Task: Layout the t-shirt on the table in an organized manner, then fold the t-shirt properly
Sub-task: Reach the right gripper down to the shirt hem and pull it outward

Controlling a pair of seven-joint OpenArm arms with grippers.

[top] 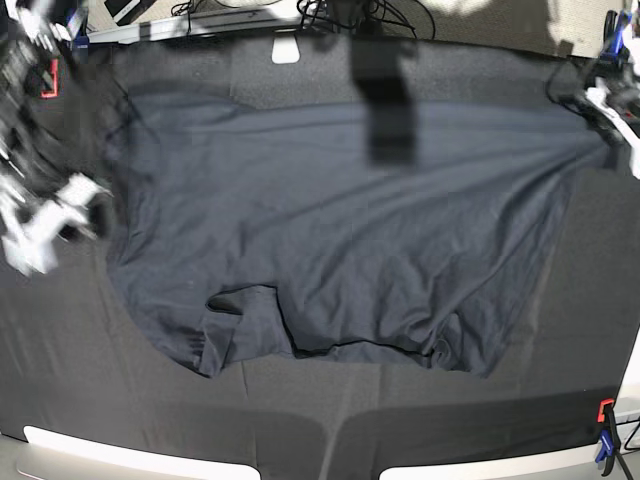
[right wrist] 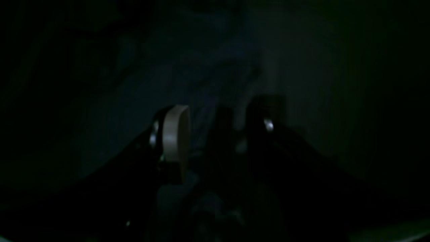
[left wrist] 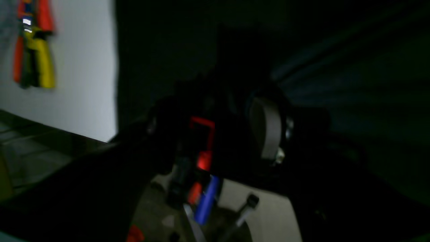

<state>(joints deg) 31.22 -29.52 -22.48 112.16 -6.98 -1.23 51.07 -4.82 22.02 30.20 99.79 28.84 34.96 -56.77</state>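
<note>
The dark charcoal t-shirt lies spread wide on the black-clothed table, wrinkled, with its lower edge bunched. One corner is drawn out to the far right. My left gripper is just beyond that corner. In the left wrist view the left gripper stands open, one pale pad showing, with bluish fabric beside it. My right gripper is blurred, just off the shirt's left edge. In the right wrist view the right gripper is open over dim fabric.
A red and blue clamp grips the table's front right edge, and clamps show below the left gripper. The pale rim runs along the front. Cables and a dark blurred strip are at the back.
</note>
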